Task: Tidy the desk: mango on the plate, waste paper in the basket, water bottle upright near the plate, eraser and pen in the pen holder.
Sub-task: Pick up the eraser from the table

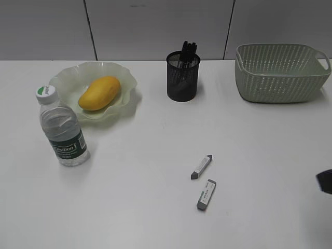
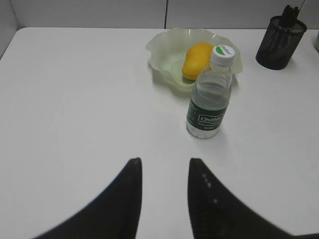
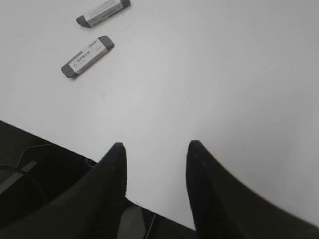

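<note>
on the desk (image 1: 155, 207): mango (image 1: 99, 93) in plate (image 1: 72, 78), bottle (image 1: 62, 129) upright beside it, as tidied. two erasers (image 1: 206, 195) lie loose mid-desk, well apart from holder (image 1: 182, 78). left gripper (image 2: 164, 169) and right gripper (image 3: 155, 149) parted, empty, the left idle, the right moving.

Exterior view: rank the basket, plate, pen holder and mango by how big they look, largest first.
1. basket and plate: look alike in width; the basket sits farther back, so no ranking.
2. pen holder and mango: too close to call.
</note>
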